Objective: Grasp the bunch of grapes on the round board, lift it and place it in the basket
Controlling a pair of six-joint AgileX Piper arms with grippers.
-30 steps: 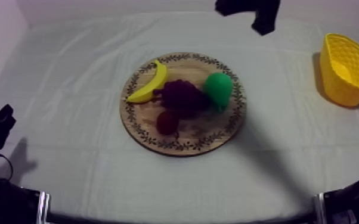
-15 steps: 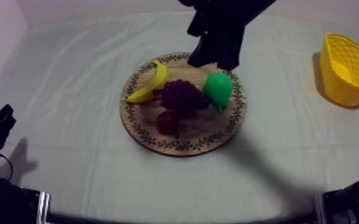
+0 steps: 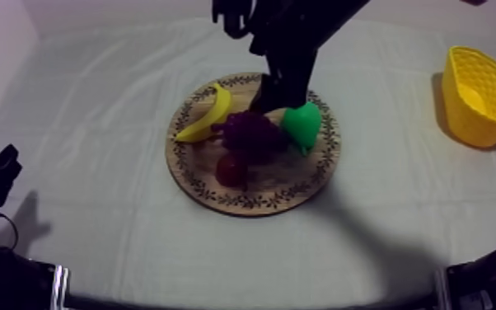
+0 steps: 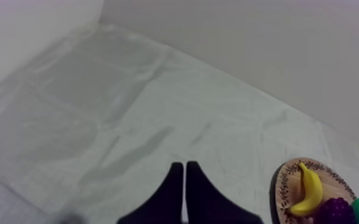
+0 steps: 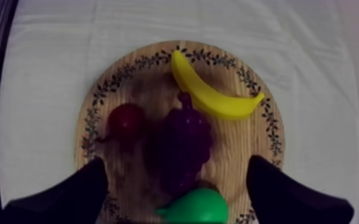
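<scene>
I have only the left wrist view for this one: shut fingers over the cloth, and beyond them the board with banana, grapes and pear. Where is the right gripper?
Observer: The right gripper hangs over the wooden board, directly above the bunch of grapes.
Reviewer: Is it holding them?
Observer: No. Its fingers are open, one at each side of the grapes, closed on nothing.
Reviewer: And the basket?
Observer: The yellow basket stands on the cloth at the robot's right side, well apart from the board.
</scene>
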